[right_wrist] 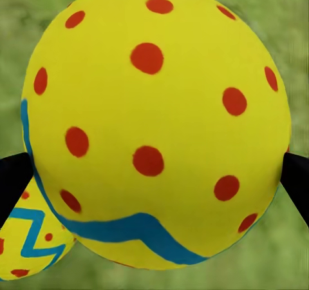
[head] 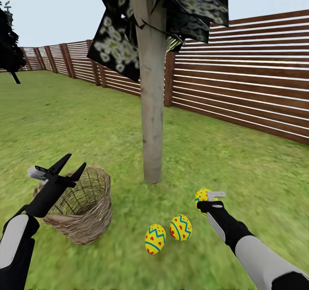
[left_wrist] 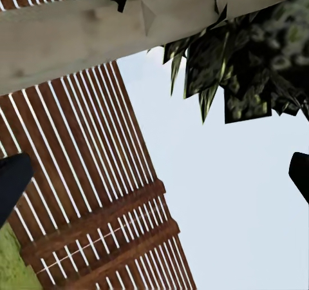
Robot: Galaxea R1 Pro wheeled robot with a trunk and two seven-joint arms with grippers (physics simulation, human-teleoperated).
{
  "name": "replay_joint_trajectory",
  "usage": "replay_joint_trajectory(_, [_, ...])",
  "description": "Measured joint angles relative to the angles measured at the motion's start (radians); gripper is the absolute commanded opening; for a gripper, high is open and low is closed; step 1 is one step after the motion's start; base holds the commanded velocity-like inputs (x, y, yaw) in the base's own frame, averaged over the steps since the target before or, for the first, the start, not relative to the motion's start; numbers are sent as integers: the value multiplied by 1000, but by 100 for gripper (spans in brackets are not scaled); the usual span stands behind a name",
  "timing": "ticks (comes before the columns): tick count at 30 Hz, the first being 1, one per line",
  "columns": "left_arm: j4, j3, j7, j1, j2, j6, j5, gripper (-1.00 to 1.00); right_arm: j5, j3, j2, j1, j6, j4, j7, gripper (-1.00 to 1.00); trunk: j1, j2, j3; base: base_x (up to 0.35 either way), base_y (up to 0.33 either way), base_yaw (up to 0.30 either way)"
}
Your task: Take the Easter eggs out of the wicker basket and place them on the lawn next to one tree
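The tree (head: 152, 109) stands mid-lawn, with its pale trunk (left_wrist: 96, 32) also in the left wrist view. Two Easter eggs (head: 155, 239) (head: 180, 227) lie side by side on the lawn (head: 240, 165) just in front of the trunk. My right gripper (head: 207, 200) is shut on the third Easter egg (head: 201, 195) low over the grass, to their right. In the right wrist view this egg (right_wrist: 154, 122) sits between the fingertips (right_wrist: 13, 180), and a lying egg (right_wrist: 29, 245) is beside it. The wicker basket (head: 83, 208) tilts left of the tree, its inside bare weave. My left gripper (head: 68, 165) is open above its rim.
A brown slat fence (head: 240, 79) runs behind the tree and along the right. The same fence (left_wrist: 84, 193) appears in the left wrist view. A dark tree (head: 8, 53) stands far left. Open grass stretches left of and behind the trunk.
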Motion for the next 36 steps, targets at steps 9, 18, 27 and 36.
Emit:
replay_joint_trajectory(9, [0,0,1,0,0,0,0,100,-3,4,0,1,-180,106,0,-100,4,-2,-35,0,0,0])
replay_joint_trajectory(18, [-3,-1,0,0,0,0,0,100,1,3,-2,1,-265,220,-2,-100,8,-4,-70,0,0,0])
replay_joint_trajectory(27, [-5,0,0,0,0,0,0,100,5,3,-4,1,-282,231,-1,-100,12,-6,-101,0,0,0])
replay_joint_trajectory(36, [-3,0,-1,0,0,0,2,100,39,5,2,1,-296,227,-3,-100,11,-6,-101,134,-117,0])
